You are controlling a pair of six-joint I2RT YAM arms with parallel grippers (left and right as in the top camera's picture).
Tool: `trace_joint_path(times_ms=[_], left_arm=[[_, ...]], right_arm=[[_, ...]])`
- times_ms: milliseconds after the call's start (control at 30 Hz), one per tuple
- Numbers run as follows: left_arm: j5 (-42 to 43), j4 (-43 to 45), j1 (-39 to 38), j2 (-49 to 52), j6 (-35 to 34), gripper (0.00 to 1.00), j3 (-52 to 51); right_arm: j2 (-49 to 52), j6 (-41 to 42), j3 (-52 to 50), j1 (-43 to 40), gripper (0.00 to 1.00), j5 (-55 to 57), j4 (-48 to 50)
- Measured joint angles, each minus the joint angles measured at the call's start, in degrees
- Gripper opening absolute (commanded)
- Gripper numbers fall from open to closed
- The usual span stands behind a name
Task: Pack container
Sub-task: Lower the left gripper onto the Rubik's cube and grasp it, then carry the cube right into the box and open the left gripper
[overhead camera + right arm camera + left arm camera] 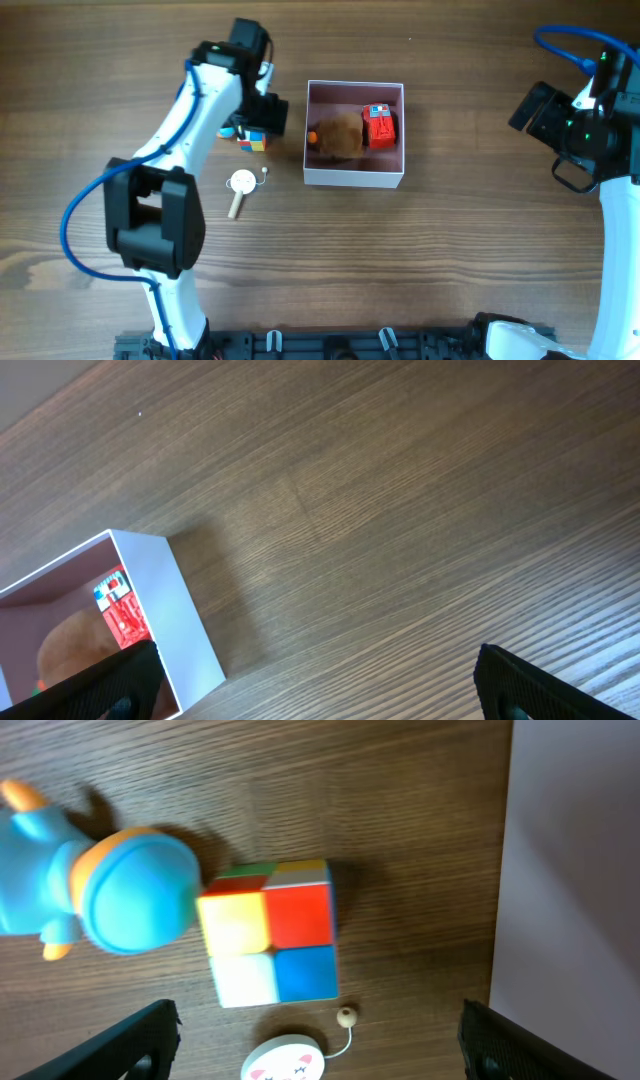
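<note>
With left gripper spread wide and empty over the colour cube: could nudge the blue toy crowding its left, or clip the container just right. Looks square, shallow, white outside, mauve inside, holding two toys. Well right of it, right gripper spread, empty.

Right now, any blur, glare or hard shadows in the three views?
Overhead: sharp, even light, soft shadows only, no glare on the container. Left wrist: blue toy figure soft up close, puzzle cube sharper. Right wrist: table grain crisp, gripper fingers dark and blurred.
</note>
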Motion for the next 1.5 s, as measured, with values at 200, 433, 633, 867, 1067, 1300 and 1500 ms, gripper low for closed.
trace_joint_path(times_ms=[200, 433, 633, 867, 1067, 1300, 1500], left_arm=[[-2.4, 0.5, -1.3, 1.8, 0.9, 0.79, 0.2], [-3.7, 1.8, 0.6, 3.8, -2.7, 0.84, 0.3], [-3.6, 2.0, 1.4, 3.8, -5.3, 0.84, 0.3], [-2.7, 1.8, 1.4, 4.7, -6.7, 0.77, 0.3], [-1.7, 1.2, 1.4, 7.3, -7.3, 0.74, 0.4], [-1.5, 1.2, 1.4, 7.7, -7.5, 0.66, 0.3], [-1.5, 1.2, 1.4, 7.7, -7.5, 0.58, 0.4]], right_arm=[[0.0, 0.0, 0.0, 0.0, 1.0, 0.0, 0.0], [0.0, 0.0, 0.0, 0.0, 1.0, 0.0, 0.0], [0.0, 0.0, 0.0, 0.0, 1.0, 0.0, 0.0], [0.0, 0.0, 0.0, 0.0, 1.0, 0.0, 0.0], [0.0, 0.0, 0.0, 0.0, 1.0, 0.0, 0.0], [0.0, 0.0, 0.0, 0.0, 1.0, 0.0, 0.0], [0.0, 0.0, 0.0, 0.0, 1.0, 0.0, 0.0]])
